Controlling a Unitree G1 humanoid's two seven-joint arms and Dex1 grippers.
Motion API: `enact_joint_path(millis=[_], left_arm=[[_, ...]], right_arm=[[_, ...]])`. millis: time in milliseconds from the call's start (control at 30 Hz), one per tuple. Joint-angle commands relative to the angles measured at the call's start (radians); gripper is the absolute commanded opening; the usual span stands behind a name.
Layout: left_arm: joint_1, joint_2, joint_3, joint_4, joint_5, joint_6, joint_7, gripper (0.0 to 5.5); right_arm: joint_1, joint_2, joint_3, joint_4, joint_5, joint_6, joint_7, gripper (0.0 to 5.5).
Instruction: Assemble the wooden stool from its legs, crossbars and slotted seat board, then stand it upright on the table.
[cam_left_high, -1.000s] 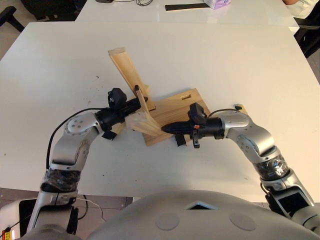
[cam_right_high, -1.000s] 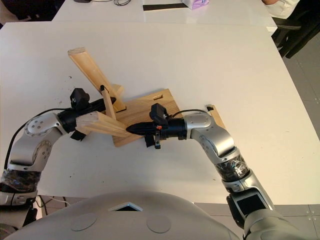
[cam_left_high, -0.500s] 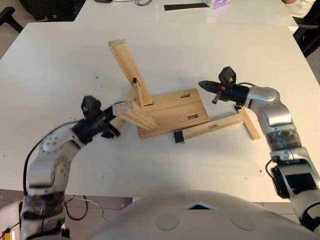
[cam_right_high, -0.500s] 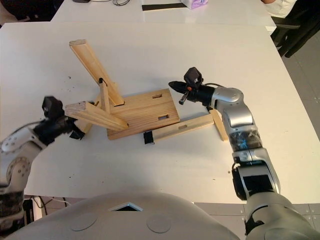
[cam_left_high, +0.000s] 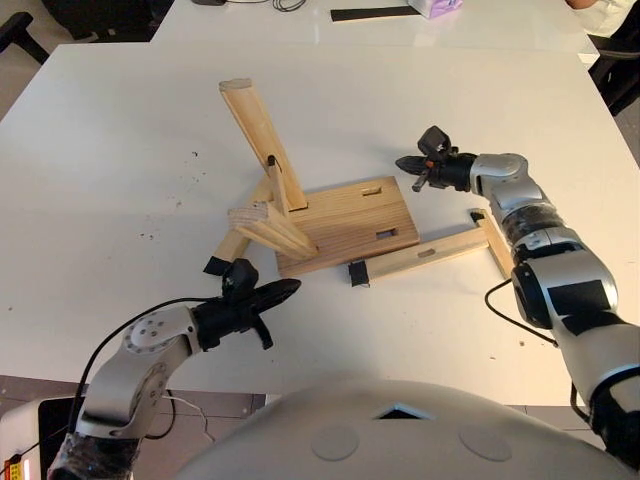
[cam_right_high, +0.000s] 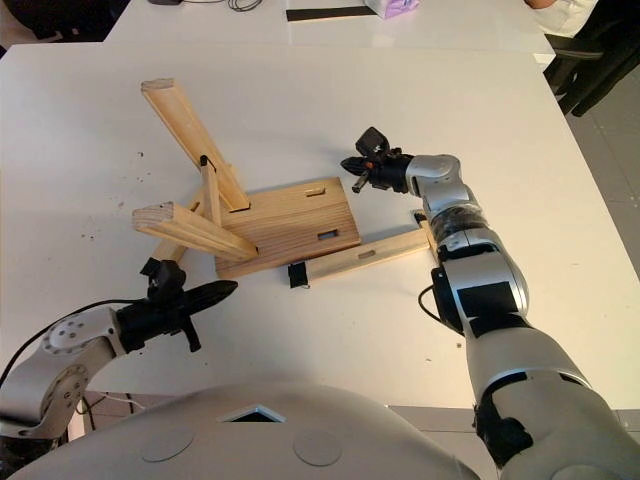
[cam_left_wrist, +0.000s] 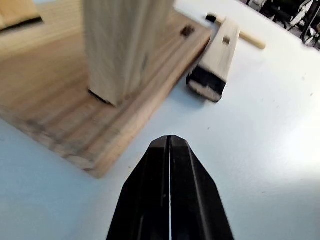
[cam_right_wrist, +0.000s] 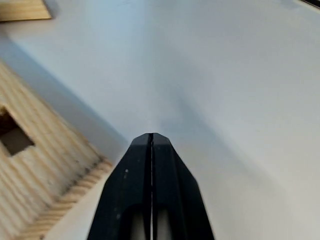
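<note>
Slotted seat board (cam_left_high: 345, 225) is lying flat mid-desk (cam_left_high: 120, 130), with a tall leg (cam_left_high: 258, 125) and a low leg (cam_left_high: 268, 226) slanting off its left side. A loose slotted bar (cam_left_high: 425, 253) is lying at its near-right edge. Left tool (cam_left_high: 288, 289) is hovering off the near-left corner, closed and empty. Right tool (cam_left_high: 402, 163) is hovering off the far-right corner, closed and empty.

In the left wrist view the seat board (cam_left_wrist: 60, 100) runs off the edge. The front leg (cam_left_wrist: 122, 45) standing in it is blurry and cut off at its top. The loose bar (cam_left_wrist: 212, 65) goes fuzzy at its far end. In the right wrist view most of the seat board is cut off, and the edge cuts through one slot (cam_right_wrist: 12, 137). From the head, the front leg hides part of a crossbar. The dark specks (cam_left_high: 196, 155) on the surface (cam_left_high: 400, 90) are too small to tell.
</note>
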Motion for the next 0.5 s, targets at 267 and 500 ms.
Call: enact_joint_path(millis=[267,500], left_arm=[[-0.128,-0.044,-0.060,0.145,0.113,-0.063,0.053,0.00],[-0.128,-0.078,-0.078,0.144,0.129,-0.074,0.087,0.00]], right_arm=[[-0.064,0.014,0.047,0.056,-0.098,-0.028,0.196,0.02],[-0.049,-0.001,0.085,0.052,-0.138,-0.031,0.286,0.02]])
